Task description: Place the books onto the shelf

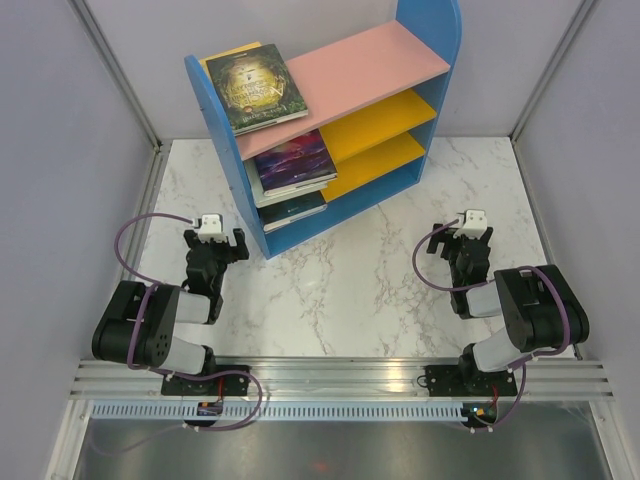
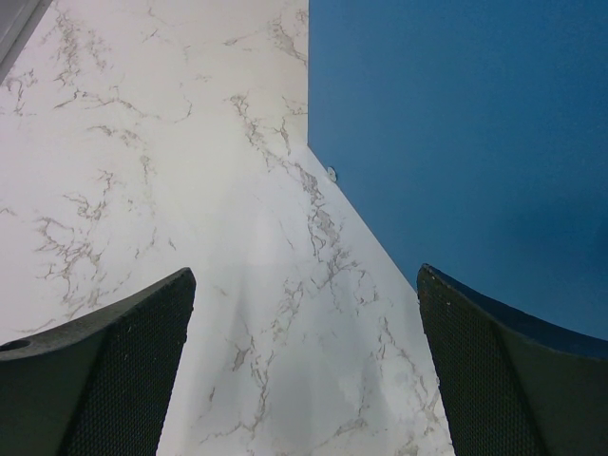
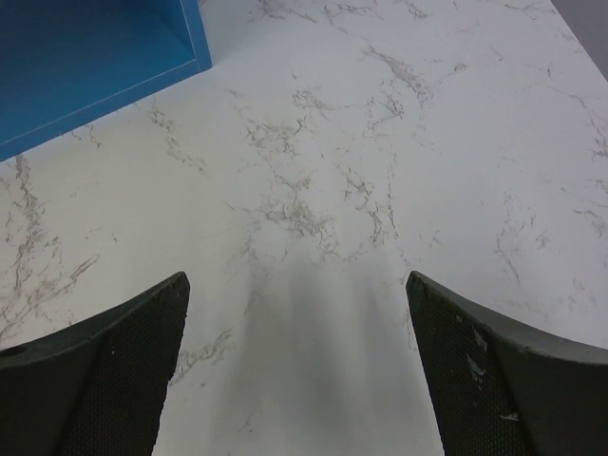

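The left hand (image 1: 215, 240) stood fully open and empty, low over the marble counter (image 1: 350, 285), just beside the blue side panel of the shelf (image 1: 228, 150); that panel filled the right of its wrist view. The right hand (image 1: 470, 235) gaped just as wide, holding nothing, over the counter near the shelf's other end. On the shelf's pink top board (image 1: 370, 60) a dark green book (image 1: 255, 88) lay atop a yellow book (image 1: 212, 57). A purple galaxy book (image 1: 292, 158) topped a small stack on the upper yellow board (image 1: 385, 122). A dark book (image 1: 293, 210) lay on the lower yellow board (image 1: 385, 158).
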### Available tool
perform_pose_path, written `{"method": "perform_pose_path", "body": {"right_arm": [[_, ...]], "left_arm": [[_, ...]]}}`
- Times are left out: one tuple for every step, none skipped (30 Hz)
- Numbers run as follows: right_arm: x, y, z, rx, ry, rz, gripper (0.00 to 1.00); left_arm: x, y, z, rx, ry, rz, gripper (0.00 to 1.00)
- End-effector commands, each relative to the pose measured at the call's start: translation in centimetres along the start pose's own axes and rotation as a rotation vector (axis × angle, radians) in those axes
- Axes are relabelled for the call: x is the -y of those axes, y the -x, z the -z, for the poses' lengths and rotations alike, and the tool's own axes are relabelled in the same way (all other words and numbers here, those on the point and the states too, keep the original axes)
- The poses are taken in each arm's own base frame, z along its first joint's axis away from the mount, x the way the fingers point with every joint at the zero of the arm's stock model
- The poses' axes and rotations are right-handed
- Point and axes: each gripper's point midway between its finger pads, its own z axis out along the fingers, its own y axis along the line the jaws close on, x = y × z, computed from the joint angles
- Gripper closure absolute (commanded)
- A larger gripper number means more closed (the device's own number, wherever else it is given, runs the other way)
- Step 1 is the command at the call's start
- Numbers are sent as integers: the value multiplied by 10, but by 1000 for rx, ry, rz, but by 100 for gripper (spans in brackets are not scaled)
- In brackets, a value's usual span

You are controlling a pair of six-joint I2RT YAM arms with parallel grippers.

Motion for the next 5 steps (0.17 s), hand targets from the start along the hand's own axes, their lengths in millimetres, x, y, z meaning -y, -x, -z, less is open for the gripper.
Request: {"method": "perform_pose_path", "body": {"right_arm": [[-6,25,-7,82,27,-27,2],[-6,25,-8,82,24,-27,2],[-6,25,-8,81,24,-26,2],[-6,25,-7,82,25,-26,2],[-5,25,-6,84,24,-26,2]], "left_arm": [[-7,26,-6,92,30,-30,0],[-7,26,-6,92,30,-29,0],[-7,27,-5,94,30,-30,0],[-7,28,-6,97,30,-28,0],[-7,27,-5,94,30,-29,0]]}}
